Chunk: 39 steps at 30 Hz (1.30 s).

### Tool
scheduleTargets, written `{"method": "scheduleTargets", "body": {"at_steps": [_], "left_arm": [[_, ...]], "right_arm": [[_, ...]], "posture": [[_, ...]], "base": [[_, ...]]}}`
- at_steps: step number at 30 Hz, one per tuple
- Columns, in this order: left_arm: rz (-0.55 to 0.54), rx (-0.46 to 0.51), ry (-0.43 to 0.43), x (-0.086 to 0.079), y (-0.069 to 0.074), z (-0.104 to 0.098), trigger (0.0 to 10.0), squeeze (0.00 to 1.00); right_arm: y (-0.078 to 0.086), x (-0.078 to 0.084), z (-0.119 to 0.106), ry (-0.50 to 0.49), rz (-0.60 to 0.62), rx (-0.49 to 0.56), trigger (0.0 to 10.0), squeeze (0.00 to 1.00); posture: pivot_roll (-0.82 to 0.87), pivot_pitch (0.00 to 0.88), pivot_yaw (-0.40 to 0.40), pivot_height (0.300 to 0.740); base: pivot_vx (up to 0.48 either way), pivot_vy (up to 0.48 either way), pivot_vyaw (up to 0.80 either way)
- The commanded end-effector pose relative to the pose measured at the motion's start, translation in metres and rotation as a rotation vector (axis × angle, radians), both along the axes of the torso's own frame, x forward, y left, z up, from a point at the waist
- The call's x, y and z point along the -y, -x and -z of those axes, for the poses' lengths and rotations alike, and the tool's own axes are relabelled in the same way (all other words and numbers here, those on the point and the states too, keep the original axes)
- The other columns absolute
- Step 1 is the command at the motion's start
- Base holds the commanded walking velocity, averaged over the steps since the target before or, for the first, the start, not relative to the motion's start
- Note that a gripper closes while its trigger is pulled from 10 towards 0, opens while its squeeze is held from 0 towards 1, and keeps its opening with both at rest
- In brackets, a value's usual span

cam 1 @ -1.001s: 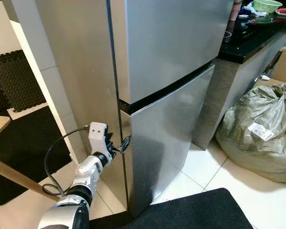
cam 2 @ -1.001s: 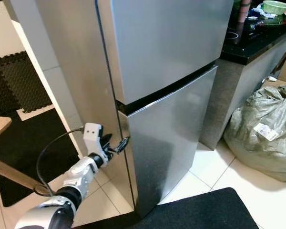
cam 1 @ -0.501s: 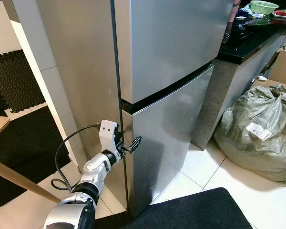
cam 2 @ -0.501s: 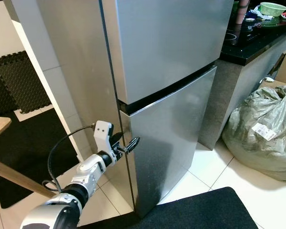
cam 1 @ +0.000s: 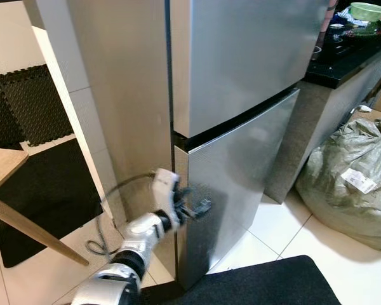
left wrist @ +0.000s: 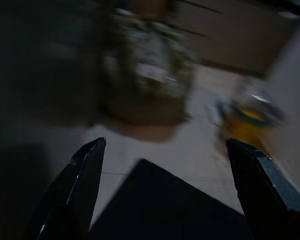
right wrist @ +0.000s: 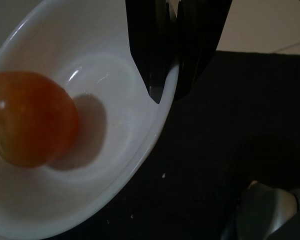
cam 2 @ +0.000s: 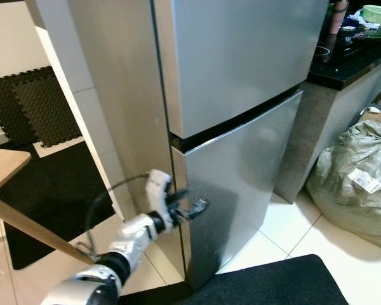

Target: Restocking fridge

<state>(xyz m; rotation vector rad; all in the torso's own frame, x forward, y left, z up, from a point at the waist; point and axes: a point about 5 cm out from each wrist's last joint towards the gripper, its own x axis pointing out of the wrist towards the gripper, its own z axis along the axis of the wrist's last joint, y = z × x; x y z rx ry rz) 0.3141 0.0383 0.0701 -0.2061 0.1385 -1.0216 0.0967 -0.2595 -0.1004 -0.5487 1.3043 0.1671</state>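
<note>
The right gripper (right wrist: 165,90) has its two black fingers pinched tight on the rim of a white bowl (right wrist: 50,210). One finger is inside the rim and one is outside. A round orange-red tomato (right wrist: 30,120) sits in the bowl, up against its side. Under the bowl there is a black mat (right wrist: 230,125).

The left gripper (cam 1: 200,207) has its jaws spread wide apart with nothing between them. It is at the left edge of the lower fridge door (cam 1: 241,165), just in front of the door's silver face. It looks a bit blurry. I cannot tell if the fingertips touch the door. In the left wrist view the two black fingers (left wrist: 75,195) stand far apart, and past them you can see a blurry sack, the pale floor and the dark mat.

The left arm (cam 1: 136,244) is silver and reaches up from the bottom of the picture. A black cable (cam 1: 111,210) loops beside it.

The fridge (cam 1: 241,57) is tall and silver, with two doors. Both doors are closed. A dark gap runs between the upper door and the lower door.

To the right of the fridge is a black counter (cam 1: 349,54) with a green bowl (cam 1: 367,10) on it. A big grey-green sack (cam 1: 352,181) with a white label lies on the white tile floor (cam 1: 286,232). To the left are a wooden table (cam 1: 6,181) and black foam mats (cam 1: 28,105).
</note>
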Motion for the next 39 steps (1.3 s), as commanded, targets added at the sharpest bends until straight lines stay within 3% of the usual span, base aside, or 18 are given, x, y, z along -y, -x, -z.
{"method": "scheduleTargets", "body": {"at_steps": [1, 5, 11, 17, 19, 24, 27, 34, 39], "left_arm": [[0.058, 0.003, 0.035, 0.021, 0.007, -0.003, 10.0, 0.0], [0.079, 0.002, 0.037, 0.027, 0.011, -0.002, 10.0, 0.0], [0.058, -0.007, 0.025, 0.023, 0.01, 0.001, 10.0, 0.0], [0.037, -0.022, -0.179, -0.009, 0.009, 0.019, 10.0, 0.0], [0.008, 0.023, -0.274, -0.022, 0.007, 0.022, 10.0, 0.0], [-0.076, 0.067, -0.38, -0.045, -0.003, 0.02, 10.0, 0.0], [-0.192, 0.16, -0.507, -0.074, -0.017, 0.008, 10.0, 0.0], [-0.291, 0.265, -0.562, -0.091, -0.031, -0.013, 10.0, 0.0], [-0.354, 0.316, -0.509, -0.093, -0.039, -0.03, 10.0, 0.0]], "right_arm": [[0.001, -0.001, 0.001, -0.002, 0.01, 0.001, 10.0, 0.0], [0.001, -0.002, 0.001, -0.004, 0.013, 0.002, 10.0, 0.0], [0.001, -0.001, 0.001, -0.004, 0.015, 0.0, 10.0, 0.0], [0.003, -0.001, 0.001, -0.004, 0.015, -0.005, 10.0, 0.0], [0.004, -0.001, 0.001, -0.005, 0.015, -0.006, 10.0, 0.0], [0.004, -0.001, 0.001, -0.005, 0.014, -0.008, 10.0, 0.0], [0.004, -0.002, 0.002, -0.006, 0.012, -0.01, 10.0, 0.0], [0.004, -0.002, 0.002, -0.005, 0.009, -0.009, 10.0, 0.0], [0.004, -0.002, 0.001, -0.004, 0.007, -0.009, 10.0, 0.0]], "posture": [[-0.15, 0.0, 0.034, 0.74], [-0.16, 0.0, 0.035, 0.74], [-0.16, 0.0, 0.033, 0.74], [-0.15, 0.0, 0.033, 0.74], [-0.15, 0.0, 0.032, 0.74], [-0.15, 0.0, 0.032, 0.74], [-0.14, 0.0, 0.031, 0.74], [-0.14, 0.0, 0.028, 0.74], [-0.14, 0.0, 0.028, 0.74]], "base": [[0.0, 0.0, 0.0], [0.0, 0.0, 0.0], [0.0, 0.0, 0.0], [0.0, 0.0, 0.0], [0.0, 0.0, 0.0], [0.0, 0.0, 0.0], [0.0, 0.0, 0.0], [0.0, 0.0, 0.0], [0.0, 0.0, 0.0]]}}
